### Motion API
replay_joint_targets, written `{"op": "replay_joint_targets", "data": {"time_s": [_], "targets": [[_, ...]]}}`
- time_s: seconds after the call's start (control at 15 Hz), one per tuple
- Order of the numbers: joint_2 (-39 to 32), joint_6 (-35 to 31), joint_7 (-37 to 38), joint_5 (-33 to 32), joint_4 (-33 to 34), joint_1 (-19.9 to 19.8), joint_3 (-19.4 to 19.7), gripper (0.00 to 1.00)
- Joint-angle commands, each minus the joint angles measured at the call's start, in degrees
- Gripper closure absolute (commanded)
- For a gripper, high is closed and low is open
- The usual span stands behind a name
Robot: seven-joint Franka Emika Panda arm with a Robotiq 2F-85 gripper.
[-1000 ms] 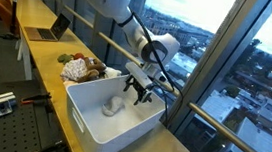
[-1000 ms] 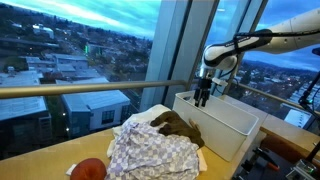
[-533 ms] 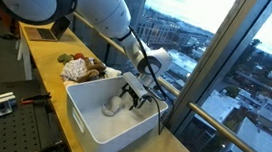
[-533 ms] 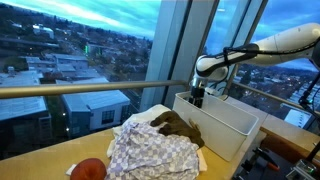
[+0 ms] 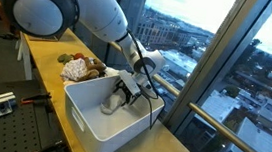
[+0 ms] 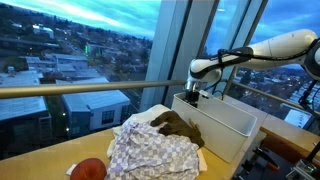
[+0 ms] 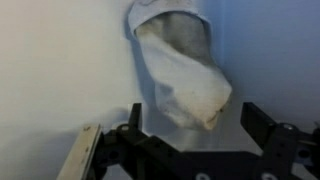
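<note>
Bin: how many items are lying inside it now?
1. A pale sock-like cloth lies on the floor of the white bin, right below the open gripper. The gripper and bin walls hide part of the floor, so more could be there.

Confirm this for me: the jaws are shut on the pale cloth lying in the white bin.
Not right. The gripper's jaws stand wide open, not shut on the pale cloth; the wrist view shows it between them, ungripped. The cloth does lie in the white bin.
</note>
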State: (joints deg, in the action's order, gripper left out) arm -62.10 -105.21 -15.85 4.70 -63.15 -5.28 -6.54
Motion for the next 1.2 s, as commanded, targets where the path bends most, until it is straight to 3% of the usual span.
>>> {"op": "replay_joint_targets", "data": {"time_s": [0.0,0.2,0.27,0.47,1.0,1.13], "targets": [[-1.0,3.0,1.2,1.3,2.6,0.5,-0.1,0.0],[-0.6,2.5,1.9,1.0,1.9,0.9,0.3,0.02],[-0.6,2.4,2.0,1.0,1.7,0.9,0.3,0.22],[-0.2,1.5,2.4,0.9,0.4,0.6,0.6,0.38],[3.1,-0.5,5.7,0.2,-4.6,1.0,2.3,1.0],[4.7,-1.4,7.2,-0.2,-7.0,1.6,2.8,1.0]]}}
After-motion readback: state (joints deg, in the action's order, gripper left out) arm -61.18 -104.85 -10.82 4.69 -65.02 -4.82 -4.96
